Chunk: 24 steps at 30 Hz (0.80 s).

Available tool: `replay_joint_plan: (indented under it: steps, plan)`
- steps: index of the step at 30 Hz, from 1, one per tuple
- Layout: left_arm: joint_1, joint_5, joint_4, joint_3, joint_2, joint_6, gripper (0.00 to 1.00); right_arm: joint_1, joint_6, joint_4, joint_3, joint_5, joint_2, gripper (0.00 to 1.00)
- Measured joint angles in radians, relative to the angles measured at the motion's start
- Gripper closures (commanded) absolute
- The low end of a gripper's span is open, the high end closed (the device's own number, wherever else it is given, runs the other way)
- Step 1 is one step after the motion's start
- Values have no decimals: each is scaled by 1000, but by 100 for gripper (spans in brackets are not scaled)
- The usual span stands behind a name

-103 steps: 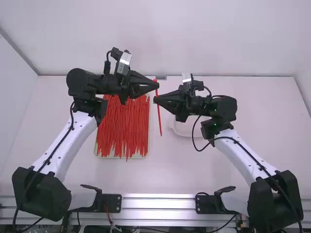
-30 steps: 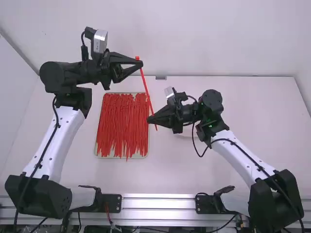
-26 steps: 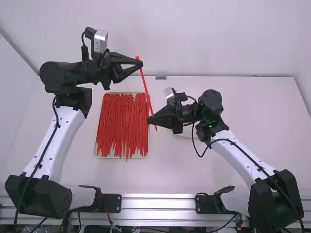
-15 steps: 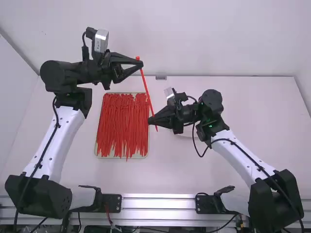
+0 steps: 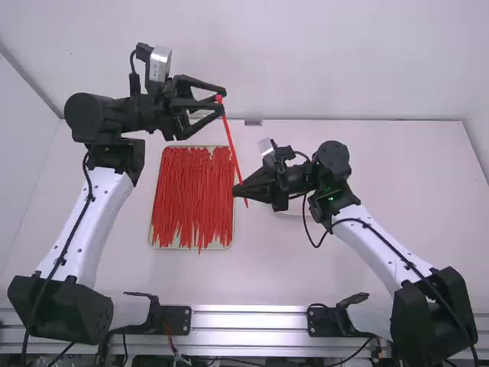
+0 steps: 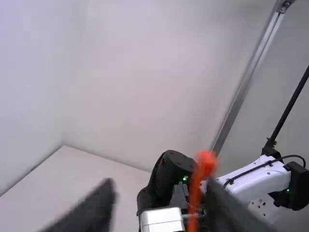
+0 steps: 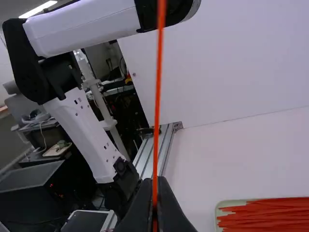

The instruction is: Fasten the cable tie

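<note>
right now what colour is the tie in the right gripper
Plain red. The tie shows best in the right wrist view, in the right gripper.

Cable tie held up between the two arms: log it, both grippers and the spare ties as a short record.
cable tie: red, single, unlooped, slanting up off the table
left gripper: open, fingers either side of the tie's top end
right gripper: shut on cable tie near its lower end
spare ties: red pile lying flat in a pale tray
fastened: no
</note>
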<state>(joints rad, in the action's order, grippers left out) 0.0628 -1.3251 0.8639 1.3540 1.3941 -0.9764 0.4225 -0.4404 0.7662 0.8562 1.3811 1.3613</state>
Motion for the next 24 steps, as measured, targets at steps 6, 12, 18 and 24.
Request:
replay_joint_plan:
  steps: [6, 12, 18, 24]
  plan:
    - [0, 2, -8, 0, 0, -3, 1, -18, 2, 0, 0, 0, 0, 100]
    - [-19, 3, -82, 0, 0, 18, 1, -71, -6, 4, 0, 0, 0, 100]
    - [-26, 3, -166, 0, 0, 83, 1, -143, -16, 8, 0, 0, 0, 100]
    - [-41, 28, -282, 0, 0, 166, 1, -237, -28, 8, 0, 0, 0, 100]
